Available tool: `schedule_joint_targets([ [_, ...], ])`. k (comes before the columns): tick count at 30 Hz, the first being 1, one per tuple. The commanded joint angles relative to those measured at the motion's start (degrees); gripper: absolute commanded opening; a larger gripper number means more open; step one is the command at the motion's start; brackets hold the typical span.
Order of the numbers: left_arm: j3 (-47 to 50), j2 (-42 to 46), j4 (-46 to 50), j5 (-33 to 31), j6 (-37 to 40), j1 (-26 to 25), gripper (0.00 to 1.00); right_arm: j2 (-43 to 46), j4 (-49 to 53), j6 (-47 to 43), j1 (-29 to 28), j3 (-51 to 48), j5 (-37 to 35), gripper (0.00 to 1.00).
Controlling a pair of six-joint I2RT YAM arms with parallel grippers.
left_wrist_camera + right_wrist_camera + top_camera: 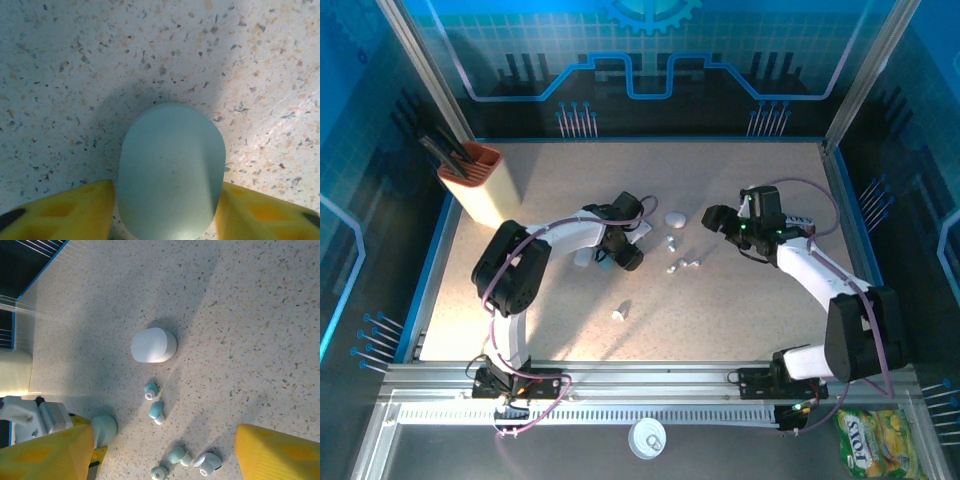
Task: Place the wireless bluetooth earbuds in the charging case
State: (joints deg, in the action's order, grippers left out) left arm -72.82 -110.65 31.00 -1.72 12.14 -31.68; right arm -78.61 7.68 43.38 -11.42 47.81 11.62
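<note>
A pale green charging case point(170, 170) lies flat on the speckled table, and the yellow fingers point(75, 212) of my left gripper point(167, 212) press against its two long sides. From above, that gripper point(617, 257) sits left of centre. Several small earbuds lie loose to its right: teal ones point(151, 390) point(156, 411) point(178, 456) and a white one point(209, 463). A closed white case point(153, 345) rests beyond them. My right gripper point(165, 462) hovers open to the right of the earbuds point(672, 266), holding nothing. One more white earbud point(620, 313) lies alone nearer the front.
An orange holder point(475, 175) with dark tools stands at the back left. Blue-trimmed walls point(840, 190) ring the table. A white round object point(647, 437) and a snack bag point(870, 442) lie below the front rail.
</note>
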Motion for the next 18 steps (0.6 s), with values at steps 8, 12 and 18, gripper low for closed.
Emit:
schedule_joint_targets([
  [8, 2.5, 2.8, -2.6, 1.3, -0.4, -0.5, 0.41, 4.9, 3.5, -1.1, 0.9, -0.5, 2.9, 0.74],
  [12, 7.6, 8.4, -7.9, 4.1, 1.4, -0.6, 0.41, 6.6, 5.5, -2.1, 0.1, -0.3, 4.9, 0.74],
  [18, 18.0, 19.4, -23.6, 14.3, 6.2, -0.6, 0.40, 7.2, 9.3, -4.0, -3.9, 1.2, 9.5, 0.74],
])
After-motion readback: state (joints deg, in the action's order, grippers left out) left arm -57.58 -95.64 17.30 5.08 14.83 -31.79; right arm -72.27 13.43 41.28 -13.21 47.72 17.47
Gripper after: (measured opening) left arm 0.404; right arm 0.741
